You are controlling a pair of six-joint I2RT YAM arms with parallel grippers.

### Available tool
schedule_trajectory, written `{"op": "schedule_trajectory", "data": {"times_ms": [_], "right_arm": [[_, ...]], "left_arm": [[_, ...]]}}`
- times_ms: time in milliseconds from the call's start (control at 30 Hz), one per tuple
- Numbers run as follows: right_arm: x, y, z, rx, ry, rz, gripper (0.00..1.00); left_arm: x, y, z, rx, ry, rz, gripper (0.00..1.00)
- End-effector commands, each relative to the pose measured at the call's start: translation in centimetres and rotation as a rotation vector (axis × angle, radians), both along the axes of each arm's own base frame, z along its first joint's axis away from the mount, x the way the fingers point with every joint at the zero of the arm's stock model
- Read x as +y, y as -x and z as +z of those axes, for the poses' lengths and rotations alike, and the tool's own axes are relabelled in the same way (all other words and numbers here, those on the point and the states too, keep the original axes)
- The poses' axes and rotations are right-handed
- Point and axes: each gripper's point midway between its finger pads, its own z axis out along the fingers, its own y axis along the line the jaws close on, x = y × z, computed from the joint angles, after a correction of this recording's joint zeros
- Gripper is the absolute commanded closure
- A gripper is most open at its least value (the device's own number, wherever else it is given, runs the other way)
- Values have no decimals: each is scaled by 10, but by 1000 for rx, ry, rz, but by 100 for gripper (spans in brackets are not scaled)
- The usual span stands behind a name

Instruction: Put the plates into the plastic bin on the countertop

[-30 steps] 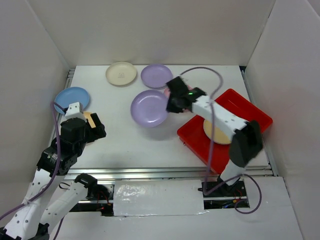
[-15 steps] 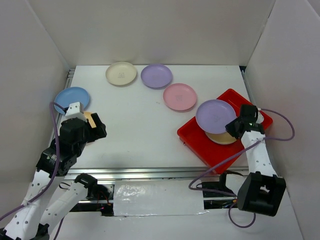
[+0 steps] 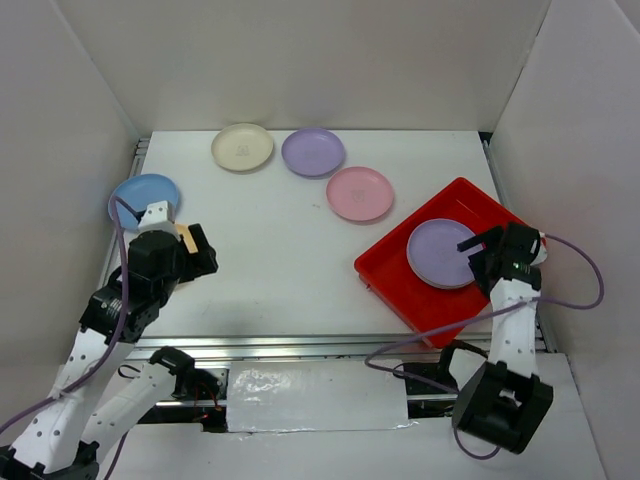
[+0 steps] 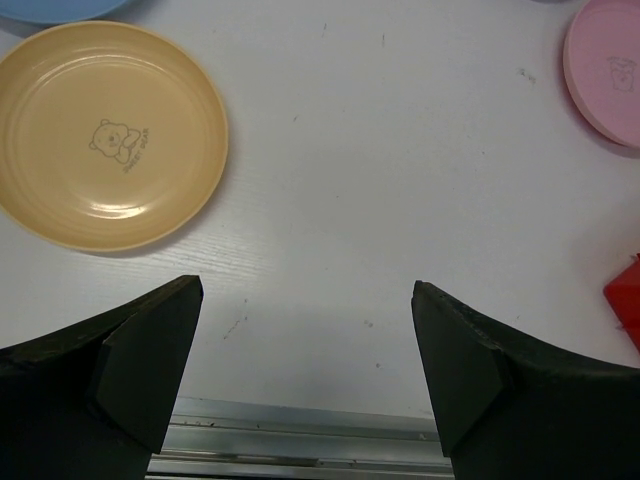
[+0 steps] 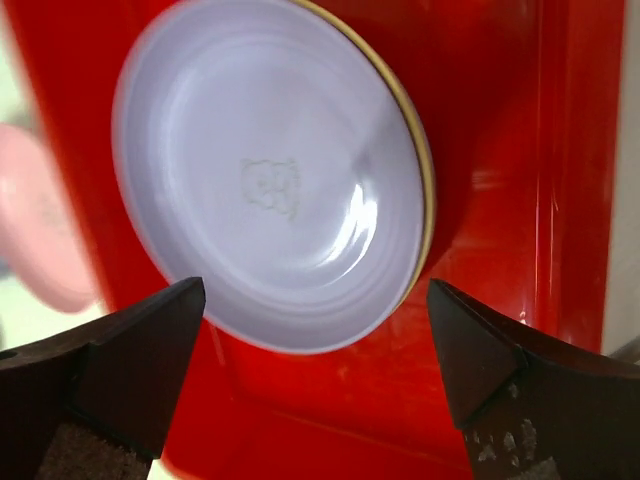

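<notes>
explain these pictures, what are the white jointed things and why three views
Those are two robot arms bolted at the table's near edge, each ending in a two-finger gripper. The wide picture looks down from above; the other two come from wrist cameras, so the dark wedges are the fingers. On the countertop lie a blue plate, cream plate, purple plate and pink plate, plus a yellow-orange plate by the left gripper. The red bin holds a second purple plate on a yellowish plate, beneath the right gripper. Both grippers are open, holding nothing.

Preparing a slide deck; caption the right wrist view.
Open right gripper over a purple plate stacked on a yellow-orange plate in the red bin.
</notes>
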Motion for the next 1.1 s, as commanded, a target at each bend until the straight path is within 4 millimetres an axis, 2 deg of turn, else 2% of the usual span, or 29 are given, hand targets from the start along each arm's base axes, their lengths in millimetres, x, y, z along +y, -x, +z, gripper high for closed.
{"op": "schedule_trajectory", "data": {"times_ms": [0,33,100,133,167,200,233,267,300,333,367,400,433,467,533,567,633,700,733,800,900,933,1000,1033,1067], "right_arm": [[-3,0,76,-198,107,-9,0],[-1,5,84,-210,118,-9,0],[7,9,113,-298,149,7,0],[18,7,120,-335,138,49,0],[35,5,122,-370,99,123,0],[52,0,130,-429,81,197,0],[66,-2,121,-439,46,260,0],[87,-4,122,-471,-5,359,0],[98,-8,124,-506,-20,416,0],[116,-7,116,-501,-50,494,0],[129,-6,112,-495,-80,558,0],[137,-6,109,-486,-85,597,0],[151,-3,105,-476,-102,652,0],[158,-2,102,-468,-110,679,0],[173,2,97,-470,-125,723,0],[186,7,97,-475,-137,771,0],[195,12,97,-490,-150,783,0],[212,20,101,-512,-179,833,0],[216,24,101,-512,-184,850,0],[226,33,103,-510,-194,890,0],[233,44,110,-519,-186,914,0],[232,45,114,-530,-173,909,0],[234,53,121,-543,-167,923,0],[234,56,122,-545,-164,924,0],[230,58,123,-546,-154,912,0]], "left_arm": [[-9,-11,6,24,65,31,1],[-23,-11,0,68,115,-4,1],[-56,-27,-17,124,212,-89,1],[-82,-40,-10,88,304,-174,1],[-95,-51,-36,153,350,-172,1],[-107,-61,-43,160,390,-188,1],[-124,-68,-50,184,454,-225,1],[-141,-91,-64,202,479,-239,1],[-153,-102,-72,220,493,-253,1],[-165,-113,-76,230,492,-270,1],[-188,-135,-88,260,481,-300,1],[-198,-146,-96,275,473,-309,1],[-210,-155,-129,342,450,-304,1],[-223,-177,-117,292,463,-314,1],[-236,-196,-132,302,472,-295,1],[-244,-208,-151,329,470,-285,1],[-256,-228,-161,301,502,-269,1],[-263,-247,-184,301,497,-226,1],[-269,-253,-195,306,505,-203,1],[-274,-258,-205,315,498,-172,1],[-267,-274,-218,285,385,-36,3],[-273,-275,-222,308,343,-20,5],[-275,-279,-224,316,283,15,19],[-280,-287,-221,290,254,38,26],[-274,-281,-226,325,208,63,42]]}}
